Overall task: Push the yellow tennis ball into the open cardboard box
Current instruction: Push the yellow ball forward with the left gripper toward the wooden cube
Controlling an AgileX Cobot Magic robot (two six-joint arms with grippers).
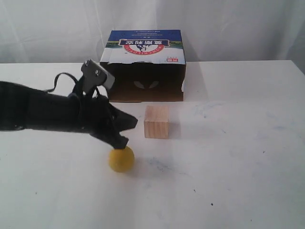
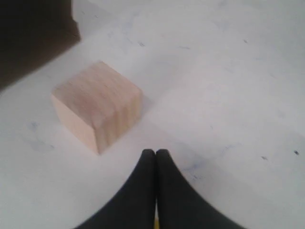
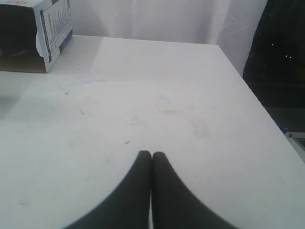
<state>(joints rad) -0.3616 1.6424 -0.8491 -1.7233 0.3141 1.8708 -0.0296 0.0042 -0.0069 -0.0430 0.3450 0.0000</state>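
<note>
The yellow tennis ball (image 1: pixel 121 159) rests on the white table, in front of and left of a pale wooden cube (image 1: pixel 157 122). My left gripper (image 1: pixel 123 140) is shut and empty, its tip a few centimetres above the ball's top, not touching it. In the left wrist view the shut fingers (image 2: pixel 156 153) point past the cube (image 2: pixel 97 105), and a sliver of yellow shows between the finger bases. The open cardboard box (image 1: pixel 144 67) stands behind the cube, its dark opening facing the ball. My right gripper (image 3: pixel 151 155) is shut over bare table, out of the exterior view.
The wooden cube stands between the ball and the right half of the box opening. The box's side (image 3: pixel 45 33) shows in the right wrist view. The table's right edge (image 3: pixel 257 105) drops off to a dark floor.
</note>
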